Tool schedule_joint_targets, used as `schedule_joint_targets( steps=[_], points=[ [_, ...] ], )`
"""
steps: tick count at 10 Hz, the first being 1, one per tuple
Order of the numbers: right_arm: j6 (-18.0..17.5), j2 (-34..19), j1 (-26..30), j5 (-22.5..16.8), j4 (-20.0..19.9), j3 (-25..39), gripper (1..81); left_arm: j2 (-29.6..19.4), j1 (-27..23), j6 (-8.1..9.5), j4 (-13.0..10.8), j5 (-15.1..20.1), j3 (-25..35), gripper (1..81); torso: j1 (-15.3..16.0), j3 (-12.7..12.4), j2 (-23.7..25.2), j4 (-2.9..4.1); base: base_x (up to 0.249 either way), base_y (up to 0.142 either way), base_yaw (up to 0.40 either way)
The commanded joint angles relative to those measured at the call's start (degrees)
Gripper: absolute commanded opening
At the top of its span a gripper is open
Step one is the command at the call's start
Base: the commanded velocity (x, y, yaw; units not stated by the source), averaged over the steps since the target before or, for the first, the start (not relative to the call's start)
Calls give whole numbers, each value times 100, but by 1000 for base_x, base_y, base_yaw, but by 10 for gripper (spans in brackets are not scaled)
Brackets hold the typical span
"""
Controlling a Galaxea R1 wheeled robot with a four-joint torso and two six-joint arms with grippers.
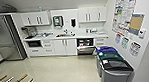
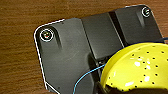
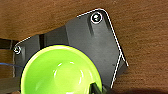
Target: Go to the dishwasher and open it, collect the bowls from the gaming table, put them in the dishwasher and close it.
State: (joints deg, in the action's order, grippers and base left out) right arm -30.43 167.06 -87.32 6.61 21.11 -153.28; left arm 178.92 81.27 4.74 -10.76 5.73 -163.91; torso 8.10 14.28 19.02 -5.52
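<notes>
Against each wrist's jaws sits one bowl, yellow bowl [image 2: 136,68] left, green bowl [image 3: 61,71] right; grip unclear.

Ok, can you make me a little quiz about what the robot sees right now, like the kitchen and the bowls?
1. True or false: the dishwasher door is shut.
2. Pick one: the left wrist view shows a bowl that is A) blue, B) yellow, C) orange.
3. Fill in the gap: the bowl in the right wrist view is bright ____.

Key:
1. False. The door hangs open and the dark inside shows.
2. B.
3. Green.
</notes>
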Motion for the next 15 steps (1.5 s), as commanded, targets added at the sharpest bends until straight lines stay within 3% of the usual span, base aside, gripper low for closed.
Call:
schedule_joint_targets(
  steps=[1, 11, 15],
  points=[
    [10, -74, 237, -221, 16, -16, 10, 30, -300, 0, -49, 306, -1, 10, 0, 0, 0, 0, 163, -71, 0],
    [11, -65, 263, -221, 24, -16, 10, 4, -300, 0, -49, 306, 0, 10, 2, 0, 0, 0, 161, -71, 0],
    [2, -65, 263, -221, 24, -16, 10, 4, -300, 0, -49, 306, -1, 10, -2, 0, 0, 0, 155, 0, 0]
  ],
)
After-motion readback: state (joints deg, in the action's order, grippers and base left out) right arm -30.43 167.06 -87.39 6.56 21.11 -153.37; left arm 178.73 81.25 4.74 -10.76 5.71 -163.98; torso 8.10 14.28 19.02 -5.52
